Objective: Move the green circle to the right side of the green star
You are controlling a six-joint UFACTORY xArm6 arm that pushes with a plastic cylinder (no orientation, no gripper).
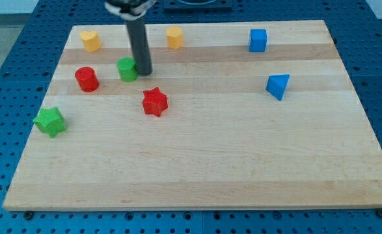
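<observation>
The green circle (126, 69) sits on the wooden board (243, 162) at the view's upper left. My tip (143, 71) touches its right side; the dark rod rises from there to the view's top. The green star (50, 121) lies near the board's left edge, below and left of the green circle. The two green blocks are well apart.
A red circle (86, 78) stands just left of the green circle. A red star (155, 101) lies below my tip. Two yellow blocks (90, 40) (174, 37) sit near the top edge. A blue cube (258, 40) and a blue triangle (278, 86) are at the right.
</observation>
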